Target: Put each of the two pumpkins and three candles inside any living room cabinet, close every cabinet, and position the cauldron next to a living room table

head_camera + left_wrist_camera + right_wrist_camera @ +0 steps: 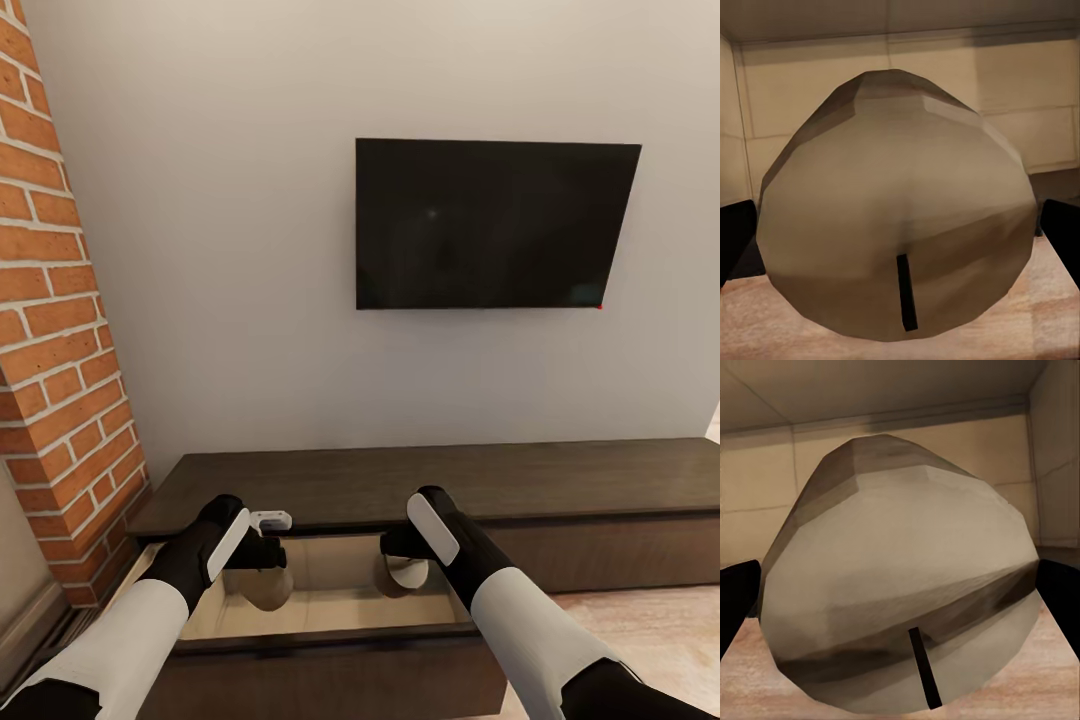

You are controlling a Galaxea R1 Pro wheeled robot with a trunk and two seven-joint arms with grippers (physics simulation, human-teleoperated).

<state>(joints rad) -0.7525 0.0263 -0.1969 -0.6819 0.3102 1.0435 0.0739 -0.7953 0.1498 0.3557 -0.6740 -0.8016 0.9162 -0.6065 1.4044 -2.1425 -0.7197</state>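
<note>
The cabinet (560,478) is a long, low, dark brown unit against the wall, and its left drawer (330,612) is pulled out, showing a pale wood inside. Both my arms reach down into that drawer. My left gripper (262,578) is shut on a tan candle (896,202), whose dark wick points toward the camera in the left wrist view, between black fingers (735,240). My right gripper (402,568) is shut on a second candle (900,577) in the same way. Both candles hang just over the drawer floor. The pumpkins and the cauldron are out of view.
A black television (495,225) hangs on the grey wall above the cabinet. A red brick wall (60,350) stands close on the left. Pale wooden floor (650,625) lies to the right of the open drawer.
</note>
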